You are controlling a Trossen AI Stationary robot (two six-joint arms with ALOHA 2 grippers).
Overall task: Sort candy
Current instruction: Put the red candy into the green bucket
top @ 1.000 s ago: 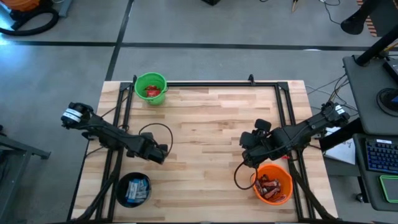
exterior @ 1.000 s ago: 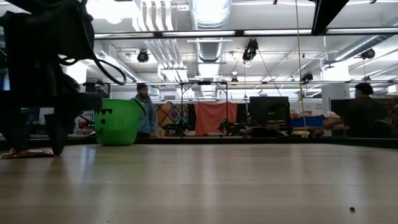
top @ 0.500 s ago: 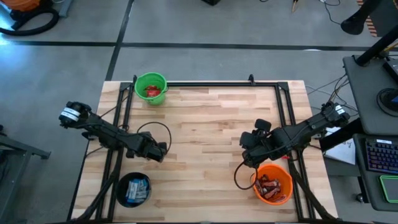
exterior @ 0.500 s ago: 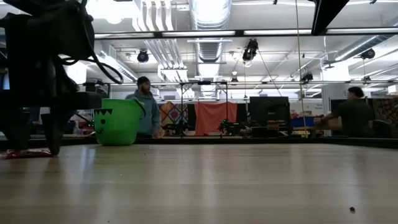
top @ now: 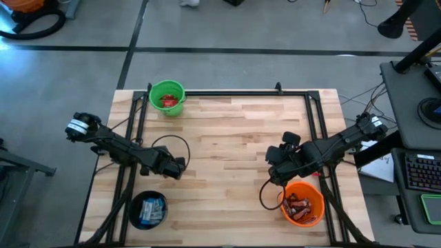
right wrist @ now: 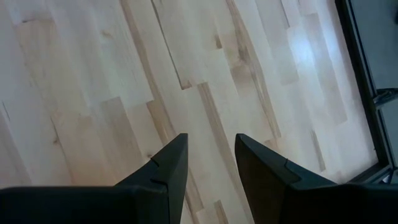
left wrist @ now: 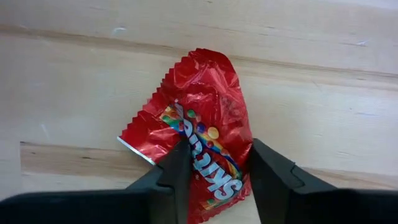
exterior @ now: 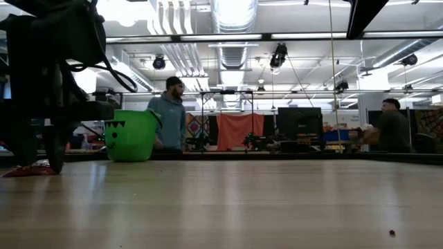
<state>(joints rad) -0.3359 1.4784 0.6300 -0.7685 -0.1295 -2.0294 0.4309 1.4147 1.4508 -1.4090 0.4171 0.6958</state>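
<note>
Left gripper (left wrist: 214, 180) is down on the counter (top: 234, 138) at its left side, fingers pinching a red packet (left wrist: 196, 124) for lifting. Right gripper (right wrist: 208, 165) waits beside the orange bucket (top: 303, 204), fingers apart and empty.

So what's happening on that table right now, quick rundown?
Left gripper down on the table, fingers either side of a red candy packet. Right gripper open, empty, beside the orange bucket. Nothing in the way.

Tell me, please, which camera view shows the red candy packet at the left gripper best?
The left wrist view: the red candy packet fills it, lying on the table between the left gripper jaws. The high view hides it under that arm; the low view shows only a red sliver.
</note>
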